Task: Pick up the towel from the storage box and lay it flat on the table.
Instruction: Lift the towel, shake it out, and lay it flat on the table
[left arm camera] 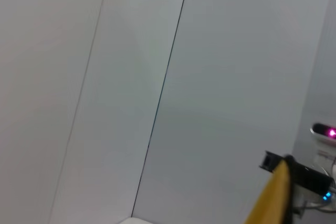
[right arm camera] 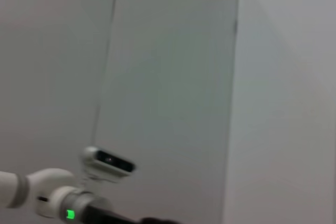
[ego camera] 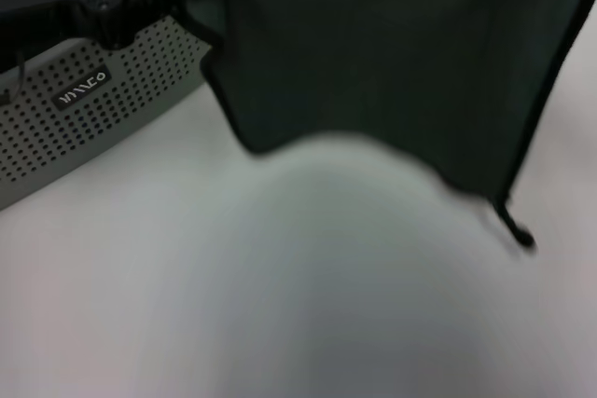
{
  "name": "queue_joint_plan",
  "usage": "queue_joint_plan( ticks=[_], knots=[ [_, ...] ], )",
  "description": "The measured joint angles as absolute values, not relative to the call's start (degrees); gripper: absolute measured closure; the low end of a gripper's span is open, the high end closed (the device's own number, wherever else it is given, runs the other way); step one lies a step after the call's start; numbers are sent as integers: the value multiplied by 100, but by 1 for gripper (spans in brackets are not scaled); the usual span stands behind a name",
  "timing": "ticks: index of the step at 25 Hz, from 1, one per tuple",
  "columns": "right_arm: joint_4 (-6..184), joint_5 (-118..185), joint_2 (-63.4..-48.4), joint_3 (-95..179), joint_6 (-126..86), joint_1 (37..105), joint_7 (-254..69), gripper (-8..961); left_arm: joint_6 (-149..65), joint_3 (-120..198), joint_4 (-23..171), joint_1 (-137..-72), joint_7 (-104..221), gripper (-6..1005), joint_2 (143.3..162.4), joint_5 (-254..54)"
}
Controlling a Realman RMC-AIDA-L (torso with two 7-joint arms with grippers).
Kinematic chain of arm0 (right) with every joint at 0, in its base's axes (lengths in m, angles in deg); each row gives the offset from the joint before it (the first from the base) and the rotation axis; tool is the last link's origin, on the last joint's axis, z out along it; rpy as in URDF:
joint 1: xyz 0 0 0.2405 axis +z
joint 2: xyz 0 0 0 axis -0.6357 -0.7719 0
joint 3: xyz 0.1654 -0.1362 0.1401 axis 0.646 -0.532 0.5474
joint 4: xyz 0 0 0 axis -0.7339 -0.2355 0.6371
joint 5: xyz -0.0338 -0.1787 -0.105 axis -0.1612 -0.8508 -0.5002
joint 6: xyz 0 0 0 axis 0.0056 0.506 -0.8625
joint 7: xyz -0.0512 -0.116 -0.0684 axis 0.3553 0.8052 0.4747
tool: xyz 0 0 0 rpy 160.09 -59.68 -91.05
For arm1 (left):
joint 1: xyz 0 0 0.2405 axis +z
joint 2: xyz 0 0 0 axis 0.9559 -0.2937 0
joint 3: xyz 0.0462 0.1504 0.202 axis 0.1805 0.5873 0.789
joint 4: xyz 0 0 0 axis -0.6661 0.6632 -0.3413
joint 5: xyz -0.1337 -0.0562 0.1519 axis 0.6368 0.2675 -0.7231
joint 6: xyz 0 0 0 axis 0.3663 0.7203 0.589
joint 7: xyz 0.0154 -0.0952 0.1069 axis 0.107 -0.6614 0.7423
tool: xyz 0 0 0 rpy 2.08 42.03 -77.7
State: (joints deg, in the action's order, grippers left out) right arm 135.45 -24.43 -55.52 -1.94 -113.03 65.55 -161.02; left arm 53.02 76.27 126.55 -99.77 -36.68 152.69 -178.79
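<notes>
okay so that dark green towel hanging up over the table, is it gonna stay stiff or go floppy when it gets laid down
Probably floppy: the dark green-grey towel with black piping hangs in a loose sheet above the plain white table, its lower edge curving and its small black corner loop dangling. It likely weighs little and may fold or wrinkle on landing rather than lie flat.

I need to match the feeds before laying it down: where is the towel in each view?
Head view: the towel hangs across the upper right, above the table, beside the storage box.
Left wrist view: only a yellow strip with black edging, at a lower corner.
Right wrist view: not in it.
Shared landmark: only the towel itself.
</notes>
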Motion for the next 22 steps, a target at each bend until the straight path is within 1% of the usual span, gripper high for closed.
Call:
queue_joint_plan(
  ticks=[3,6,8,11,14,16,19,21,22],
  knots=[
    [13495,-2451,-5490,-98,-11096,6707,-16054,874,5263,7623,12621,-10026,-3645,989,15268,-17878],
    [13355,-2544,-5397,-100,-10800,6941,-15849,873,4972,7617,12422,-10292,-3583,989,15268,-17899],
    [13331,-2622,-5374,-93,-10641,7040,-15744,871,4710,7617,12273,-10484,-3546,989,15256,-17910],
    [13362,-2676,-5333,-90,-10507,7141,-15650,870,4450,7613,12037,-10780,-3473,989,15182,-17913],
    [13488,-2657,-5291,-89,-10527,7135,-15635,868,4420,7606,11868,-10936,-3448,989,15098,-17903],
    [13629,-2631,-5309,-84,-10589,7055,-15663,867,4470,7605,11846,-10944,-3470,989,15075,-17884],
    [13730,-2626,-5417,-98,-10809,6884,-15706,865,4673,7603,11846,-10852,-3477,989,15050,-17881],
    [13732,-2626,-5487,-121,-11006,6802,-15776,864,4956,7603,11825,-10732,-3471,989,14971,-17879],
    [13726,-2635,-5547,-135,-11172,6737,-15839,863,5163,7601,11793,-10651,-3451,989,14898,-17877]
  ],
)
